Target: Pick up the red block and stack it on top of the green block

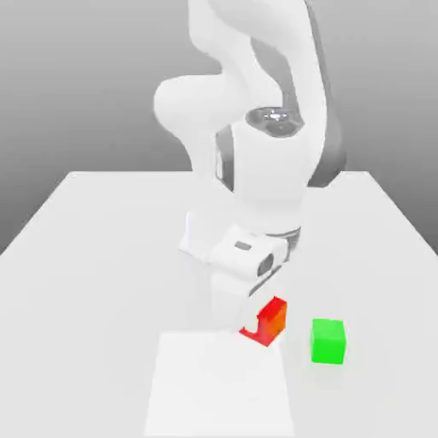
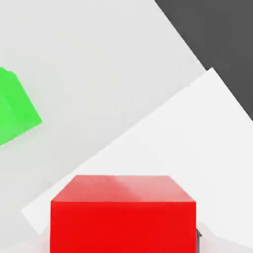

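Note:
The red block (image 1: pixel 272 320) is held tilted in my gripper above the white table, at the corner of a lighter square patch. My gripper (image 1: pixel 257 318) has come down over it from above and is shut on the red block, with the white hand covering the block's near-left side. In the hand view the red block (image 2: pixel 122 217) sits large and centred, very close to the camera. The green block (image 1: pixel 328 340) stands on the table a short gap away on the exterior view's right, apart from the red one. It also appears in the hand view as the green block (image 2: pixel 12 108).
A brighter white square patch (image 1: pixel 218 385) lies on the table (image 1: pixel 94 257) in front of the arm. In the hand view the table's edge meets dark floor (image 2: pixel 217 39). Open table surface spreads around both blocks.

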Controlling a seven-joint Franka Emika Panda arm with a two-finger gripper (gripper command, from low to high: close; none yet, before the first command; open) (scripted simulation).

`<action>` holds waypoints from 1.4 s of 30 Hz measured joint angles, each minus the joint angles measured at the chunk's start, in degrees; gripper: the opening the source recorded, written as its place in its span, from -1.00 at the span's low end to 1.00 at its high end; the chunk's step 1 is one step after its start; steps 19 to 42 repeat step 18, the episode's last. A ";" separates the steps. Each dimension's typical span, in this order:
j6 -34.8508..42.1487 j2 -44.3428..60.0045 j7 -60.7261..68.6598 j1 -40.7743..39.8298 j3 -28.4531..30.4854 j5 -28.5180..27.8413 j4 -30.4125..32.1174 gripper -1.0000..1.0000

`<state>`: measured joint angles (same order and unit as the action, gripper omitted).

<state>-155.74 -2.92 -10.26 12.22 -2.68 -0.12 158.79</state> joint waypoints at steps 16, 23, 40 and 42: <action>-8.75 7.98 -26.57 6.66 -5.79 -3.08 0.70 1.00; -8.75 7.98 -26.57 6.66 -5.79 -3.08 0.70 1.00; -8.75 7.98 -26.57 6.66 -5.79 -3.08 0.70 1.00; -8.75 7.98 -26.57 6.66 -5.79 -3.08 0.70 1.00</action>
